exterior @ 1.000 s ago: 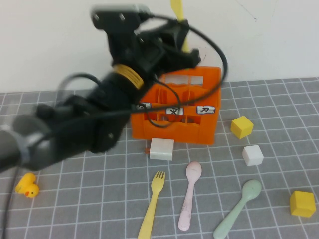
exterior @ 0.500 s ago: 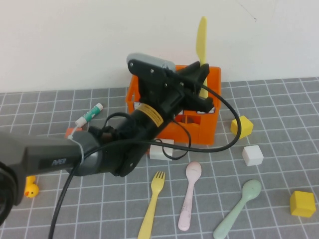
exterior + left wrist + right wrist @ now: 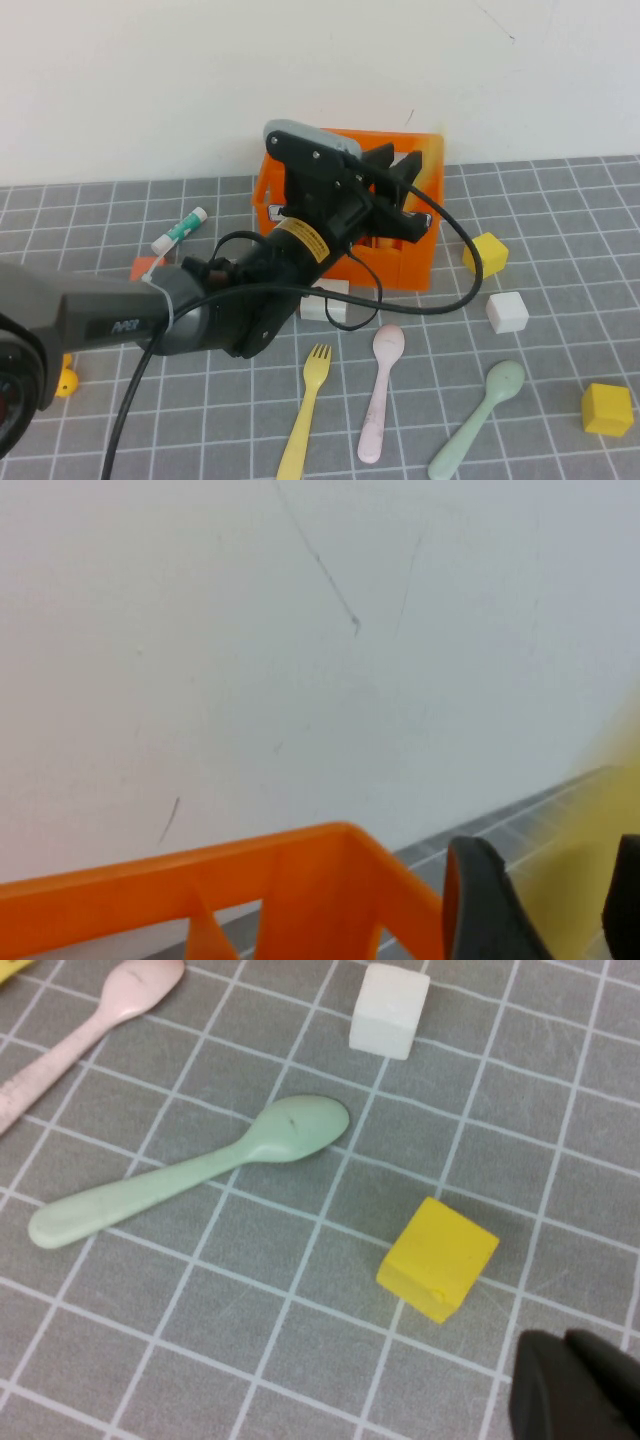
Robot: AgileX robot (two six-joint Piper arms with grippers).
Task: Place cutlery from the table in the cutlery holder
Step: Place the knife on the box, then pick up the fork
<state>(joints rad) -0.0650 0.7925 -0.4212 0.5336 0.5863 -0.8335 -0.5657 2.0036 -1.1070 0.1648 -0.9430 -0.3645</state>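
My left gripper [image 3: 410, 195] hangs over the orange cutlery holder [image 3: 400, 262], and its jaws stand open. A blurred yellow knife [image 3: 432, 162] shows low at the holder's back right corner, and the same yellow blur [image 3: 575, 865] lies between the dark fingers [image 3: 482, 905] in the left wrist view. On the table in front lie a yellow fork [image 3: 305, 410], a pale pink spoon [image 3: 381, 390] and a mint-green spoon [image 3: 480, 420]. My right gripper [image 3: 575, 1380] is shut and empty above the grid, near the mint-green spoon [image 3: 200, 1170]; it is outside the high view.
Two yellow cubes [image 3: 485, 254] [image 3: 607, 409] and a white cube [image 3: 507, 312] sit right of the holder. A white block [image 3: 322, 300] rests at its front. A white-and-green tube [image 3: 180, 230], a small orange cube [image 3: 145, 267] and a yellow duck [image 3: 68, 378] lie at left.
The left gripper's jaws have parted. The yellow knife, which stood tall above the holder, has dropped down into it as a blur.
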